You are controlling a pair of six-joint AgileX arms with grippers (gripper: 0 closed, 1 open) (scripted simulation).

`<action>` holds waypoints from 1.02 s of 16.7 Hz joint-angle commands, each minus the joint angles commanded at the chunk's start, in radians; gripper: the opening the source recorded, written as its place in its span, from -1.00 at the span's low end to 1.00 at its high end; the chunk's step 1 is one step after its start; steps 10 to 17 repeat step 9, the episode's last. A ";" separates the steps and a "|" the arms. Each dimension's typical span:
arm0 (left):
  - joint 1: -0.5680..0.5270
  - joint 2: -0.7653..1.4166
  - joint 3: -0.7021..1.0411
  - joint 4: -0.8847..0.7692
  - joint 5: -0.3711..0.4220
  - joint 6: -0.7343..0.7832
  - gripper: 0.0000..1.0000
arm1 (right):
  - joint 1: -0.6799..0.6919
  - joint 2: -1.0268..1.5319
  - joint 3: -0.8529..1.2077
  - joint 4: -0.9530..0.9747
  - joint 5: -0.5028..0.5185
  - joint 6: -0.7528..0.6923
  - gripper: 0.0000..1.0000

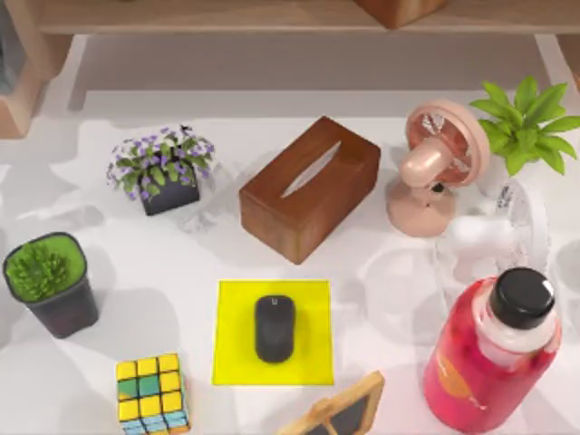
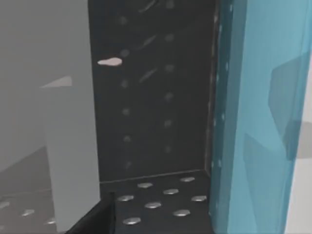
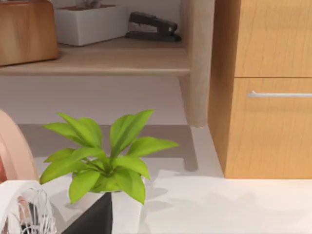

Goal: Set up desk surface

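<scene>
White desk surface (image 1: pixel 163 272) holds clutter.

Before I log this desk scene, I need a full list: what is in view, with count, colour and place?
desk surface: one, white, under everything
mat: one, yellow, front centre
mouse: one, black, on the mat
tissue box: one, brown wood, centre
flower pot: one, purple blooms, left of the tissue box
potted plant: one, green in a dark pot, left edge
cube puzzle: one, multicoloured, front left
fans: pink, white, right side
leafy plant: one, green, back right
bottle: one, red, black cap, front right
small chalkboard: one, wood-framed, front edge
shelf: one, light wood, back
</scene>
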 joint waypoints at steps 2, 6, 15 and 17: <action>0.011 -0.022 -0.032 0.009 0.011 0.008 1.00 | 0.000 0.000 0.000 0.000 0.000 0.000 1.00; 0.037 -0.067 -0.101 0.024 0.033 0.011 1.00 | 0.000 0.000 0.000 0.000 0.000 0.000 1.00; 0.053 -0.090 -0.144 0.035 0.050 0.021 1.00 | 0.000 0.000 0.000 0.000 0.000 0.000 1.00; 0.053 -0.090 -0.144 0.035 0.050 0.021 1.00 | 0.000 0.000 0.000 0.000 0.000 0.000 1.00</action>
